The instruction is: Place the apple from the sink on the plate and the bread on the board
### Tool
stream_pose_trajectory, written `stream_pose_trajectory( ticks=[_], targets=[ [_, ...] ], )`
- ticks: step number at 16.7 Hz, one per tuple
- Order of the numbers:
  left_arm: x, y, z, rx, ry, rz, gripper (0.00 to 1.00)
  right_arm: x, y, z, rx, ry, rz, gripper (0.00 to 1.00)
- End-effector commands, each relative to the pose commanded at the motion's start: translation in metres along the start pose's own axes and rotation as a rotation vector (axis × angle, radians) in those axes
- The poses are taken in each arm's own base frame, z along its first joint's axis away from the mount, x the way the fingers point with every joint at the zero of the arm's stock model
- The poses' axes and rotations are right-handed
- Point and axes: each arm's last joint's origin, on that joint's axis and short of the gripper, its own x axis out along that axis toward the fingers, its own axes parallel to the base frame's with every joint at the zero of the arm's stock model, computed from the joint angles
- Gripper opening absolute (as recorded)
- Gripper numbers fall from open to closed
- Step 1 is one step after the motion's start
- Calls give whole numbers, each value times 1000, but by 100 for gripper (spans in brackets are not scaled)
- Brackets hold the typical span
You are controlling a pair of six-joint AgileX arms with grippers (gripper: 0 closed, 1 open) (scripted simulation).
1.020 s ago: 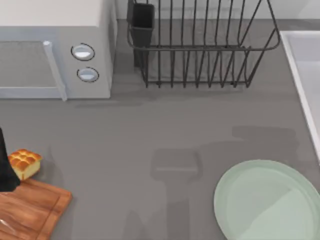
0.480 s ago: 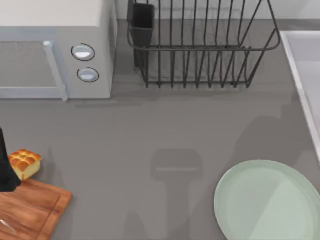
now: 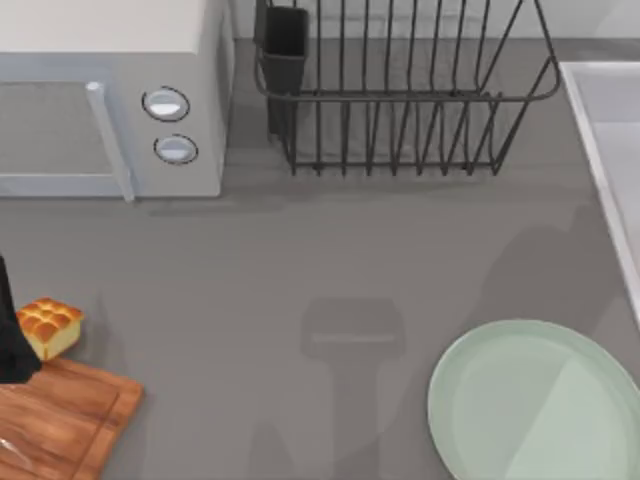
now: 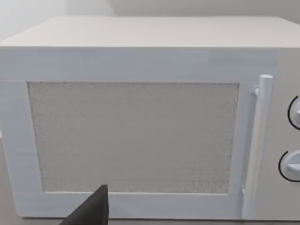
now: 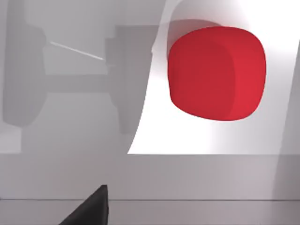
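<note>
Red and rounded, the apple (image 5: 217,73) lies on the pale floor of the sink (image 5: 197,136), seen from the right wrist camera. From above, the sink's raised rim (image 3: 600,180) runs along the desk's right edge. The mint-green plate (image 3: 535,405) sits on the grey desk (image 3: 330,250) near that rim. At the left edge, the bread (image 3: 48,327) rests just beside the corner of the wooden board (image 3: 60,420), possibly touching it. A white microwave (image 3: 110,100) and a black wire dish rack (image 3: 400,90) stand along the back. A dark left-arm part (image 3: 10,330) stands beside the bread. One dark fingertip (image 5: 89,208) of the right claw shows; its opening cannot be told, nor the left claw's.
</note>
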Motion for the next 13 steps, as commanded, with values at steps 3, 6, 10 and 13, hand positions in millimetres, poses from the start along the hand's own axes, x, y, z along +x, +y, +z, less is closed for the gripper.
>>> stream_pose_trajectory(
  ticks=[3,6,10,13],
  targets=[
    [0,0,0,0,0,0,100,25,-1,3,1,7,2,100],
    [0,0,0,0,0,0,100,73,-4,7,2,-7,-2,100],
    [0,0,0,0,0,0,100,134,-3,3,4,-11,-4,100],
    [0,0,0,0,0,0,100,151,-2,-1,5,1,0,100]
  ],
)
